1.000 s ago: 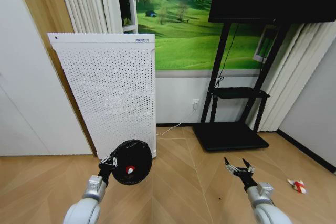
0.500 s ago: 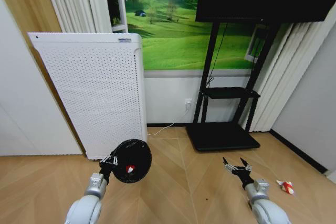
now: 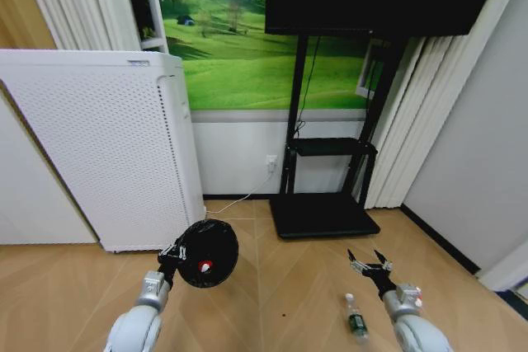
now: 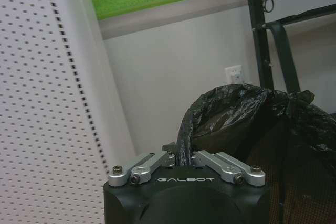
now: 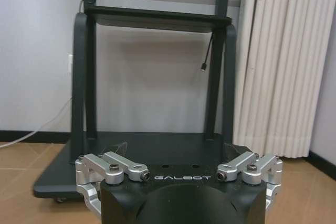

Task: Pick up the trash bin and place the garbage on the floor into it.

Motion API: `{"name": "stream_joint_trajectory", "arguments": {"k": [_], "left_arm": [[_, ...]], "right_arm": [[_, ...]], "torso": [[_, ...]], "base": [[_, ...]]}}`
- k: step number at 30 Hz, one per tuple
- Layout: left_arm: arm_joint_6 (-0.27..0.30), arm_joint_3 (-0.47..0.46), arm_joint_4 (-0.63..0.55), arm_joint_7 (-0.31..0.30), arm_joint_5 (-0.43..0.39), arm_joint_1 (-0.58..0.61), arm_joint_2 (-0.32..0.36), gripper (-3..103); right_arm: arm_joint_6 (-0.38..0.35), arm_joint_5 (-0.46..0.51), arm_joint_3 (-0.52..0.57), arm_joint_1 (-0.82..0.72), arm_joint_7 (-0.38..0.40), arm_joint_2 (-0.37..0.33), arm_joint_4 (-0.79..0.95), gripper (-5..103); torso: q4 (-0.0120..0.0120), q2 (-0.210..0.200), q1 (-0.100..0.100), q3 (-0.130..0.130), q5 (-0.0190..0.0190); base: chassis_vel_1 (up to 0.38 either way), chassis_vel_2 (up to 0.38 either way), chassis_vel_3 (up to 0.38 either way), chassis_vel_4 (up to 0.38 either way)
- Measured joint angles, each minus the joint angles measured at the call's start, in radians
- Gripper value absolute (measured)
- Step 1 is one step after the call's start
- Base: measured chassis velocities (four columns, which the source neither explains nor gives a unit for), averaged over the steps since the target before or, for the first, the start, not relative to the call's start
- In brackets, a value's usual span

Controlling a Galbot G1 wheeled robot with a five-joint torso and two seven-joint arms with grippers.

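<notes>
Holding the trash bin by its rim, the left gripper has its fingers pinched together on the black bag liner and mesh edge, as the left wrist view shows; the bin hangs off the floor with its mouth turned toward the head camera, and something small, red and white, sits inside it. Carried this way, low and out in front, the bin is probably meant to stay close at hand for whatever is picked up. On the wooden floor a clear plastic bottle with a green label lies on its side just beside the right gripper, slightly nearer the robot. That gripper hovers above the floor with its fingers spread apart and nothing between them, pointing toward the black TV stand, apparently ready for a grasp. A white perforated appliance stands against the wall behind the bin.
</notes>
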Motion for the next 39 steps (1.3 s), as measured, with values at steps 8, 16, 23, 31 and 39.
{"name": "stream_joint_trajectory", "arguments": {"k": [8,16,23,31,39], "left_arm": [[-0.002,-0.011,0.0,-0.002,0.003,0.024,0.013,6],[-0.004,-0.006,0.013,-0.003,0.002,0.021,0.018,6],[-0.005,0.004,0.029,-0.003,0.006,0.01,0.018,6],[-0.016,0.005,0.056,-0.001,0.013,0.001,0.022,6],[-0.024,0.01,0.067,0.001,0.018,0.004,0.024,6]], "right_arm": [[-0.132,0.024,-0.123,-0.039,0.046,-0.088,-0.044,100],[-0.236,0.132,-0.294,-0.021,0.142,-0.114,-0.134,100],[-0.239,0.143,-0.438,0.042,0.145,-0.106,-0.222,100],[-0.231,0.113,-0.553,0.146,0.152,-0.066,-0.326,100],[-0.222,0.075,-0.602,0.247,0.161,-0.029,-0.468,100]], "torso": [[0.0003,0.0,0.0,0.0,0.0003],[0.0,0.0,0.0,0.0,0.0007],[0.0002,0.0,0.0,0.0,0.0007],[0.0002,0.0,0.0,0.0,0.0006],[0.0003,0.0,0.0,0.0,0.0006]], "base": [[0.006,-0.027,0.028,-0.007],[0.008,0.004,-0.007,-0.006],[0.0,0.0,0.0,0.0],[0.0,0.0,0.0,0.0],[0.0,0.0,0.0,0.0]]}}
